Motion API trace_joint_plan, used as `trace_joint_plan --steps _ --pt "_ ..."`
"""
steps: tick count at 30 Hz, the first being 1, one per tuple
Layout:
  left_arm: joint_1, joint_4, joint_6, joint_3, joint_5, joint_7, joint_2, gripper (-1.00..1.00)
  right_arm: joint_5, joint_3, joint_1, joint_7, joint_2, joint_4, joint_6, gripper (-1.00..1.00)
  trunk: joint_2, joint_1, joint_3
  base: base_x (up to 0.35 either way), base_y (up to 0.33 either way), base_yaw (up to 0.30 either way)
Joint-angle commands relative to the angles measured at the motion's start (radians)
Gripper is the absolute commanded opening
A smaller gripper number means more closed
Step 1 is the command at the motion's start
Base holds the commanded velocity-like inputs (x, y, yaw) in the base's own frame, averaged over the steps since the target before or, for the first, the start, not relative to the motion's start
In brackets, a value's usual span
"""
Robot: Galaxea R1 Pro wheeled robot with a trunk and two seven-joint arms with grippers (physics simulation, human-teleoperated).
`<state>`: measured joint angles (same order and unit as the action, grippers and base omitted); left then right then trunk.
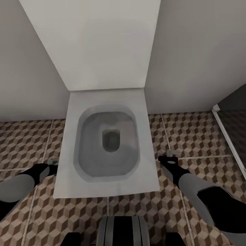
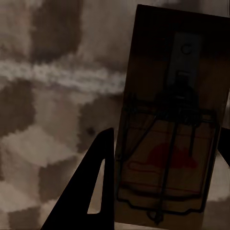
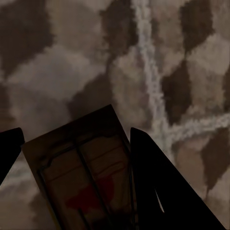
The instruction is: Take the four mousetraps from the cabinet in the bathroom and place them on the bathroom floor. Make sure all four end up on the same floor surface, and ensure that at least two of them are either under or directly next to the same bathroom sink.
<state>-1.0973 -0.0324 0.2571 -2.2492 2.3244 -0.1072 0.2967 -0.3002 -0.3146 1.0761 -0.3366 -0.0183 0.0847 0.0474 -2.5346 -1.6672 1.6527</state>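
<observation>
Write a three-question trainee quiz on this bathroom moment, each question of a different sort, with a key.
1. True or false: the left pincer holds a dark brown wooden mousetrap.
2. What white fixture stands between the arms in the head view? A) bathtub B) square toilet C) sink
3. Fill in: the right pincer grips a second ______ above the cube-patterned tile floor.

Key: 1 true; 2 B; 3 mousetrap.

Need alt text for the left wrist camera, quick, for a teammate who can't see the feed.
A brown wooden mousetrap with wire parts and a red mark sits between the dark fingers of the left end effector. Behind it is the cube-patterned floor tile with a pale grout line.
</observation>
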Motion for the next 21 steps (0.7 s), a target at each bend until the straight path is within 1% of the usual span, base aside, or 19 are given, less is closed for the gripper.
trace_joint_plan --steps 1,7,11,21 --pt "0.001 0.004 -0.003 -0.008 0.009 -0.009 0.001 -1.00 -0.013 -0.008 0.000 0.002 0.000 0.000 0.014 -1.00 0.000 0.000 0.000 0.000 0.000 0.000" --pt "0.002 0.017 -0.016 -0.008 0.007 -0.009 0.003 -1.00 -0.012 -0.008 -0.022 0.009 -0.002 0.001 0.041 -1.00 0.000 0.000 0.000 0.000 0.000 0.000" --pt "0.002 0.018 -0.019 -0.009 0.007 -0.009 0.009 -1.00 -0.010 -0.008 -0.025 0.010 -0.003 0.001 0.045 -1.00 0.000 0.000 0.000 0.000 0.000 0.000" --pt "0.002 0.019 -0.019 -0.009 0.007 -0.009 0.010 -1.00 -0.011 -0.008 -0.026 0.010 -0.002 0.000 0.050 -1.00 0.000 0.000 0.000 0.000 0.000 0.000"
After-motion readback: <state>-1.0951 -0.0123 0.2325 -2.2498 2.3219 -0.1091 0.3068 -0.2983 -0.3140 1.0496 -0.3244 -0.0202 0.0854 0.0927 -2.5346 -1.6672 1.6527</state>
